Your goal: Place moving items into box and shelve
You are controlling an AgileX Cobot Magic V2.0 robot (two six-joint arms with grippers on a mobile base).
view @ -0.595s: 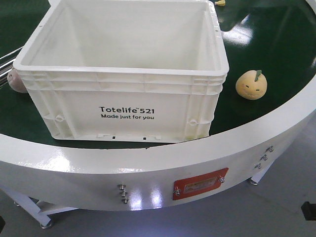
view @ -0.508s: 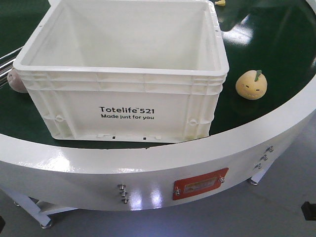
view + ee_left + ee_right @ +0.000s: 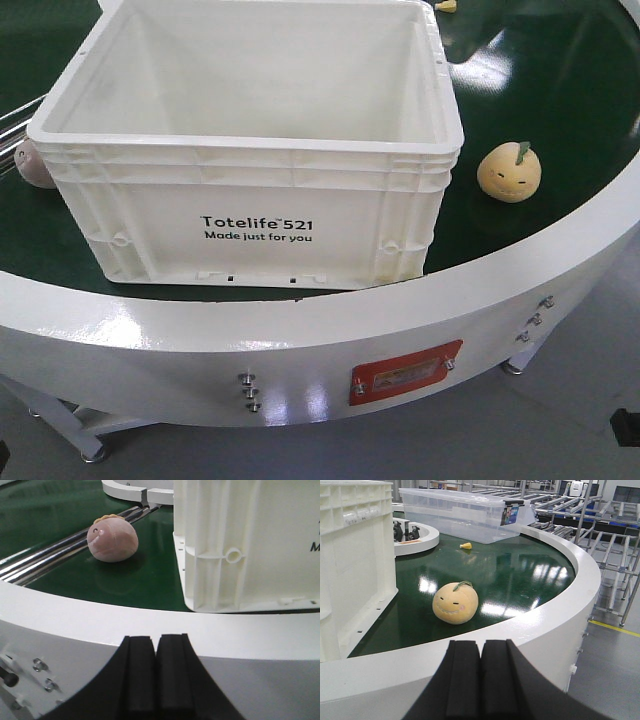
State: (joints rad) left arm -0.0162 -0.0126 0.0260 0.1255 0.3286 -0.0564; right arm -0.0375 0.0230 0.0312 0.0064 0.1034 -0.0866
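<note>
Left gripper (image 3: 155,677) and right gripper (image 3: 481,680) pinched closed, empty; you have orange toy (image 3: 509,172) mid-right, pink toy (image 3: 36,166) far left, flanking box (image 3: 150,200).

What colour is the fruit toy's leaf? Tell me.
Green: the fruit toy's leaf shows best in the right wrist view.

Green belt (image 3: 560,100) carries box (image 3: 250,215), pink toy (image 3: 112,540), orange toy (image 3: 509,172).

Upright, empty white crate (image 3: 250,190) between pale pink toy (image 3: 112,539) and yellow-orange fruit toy (image 3: 509,171)
</note>
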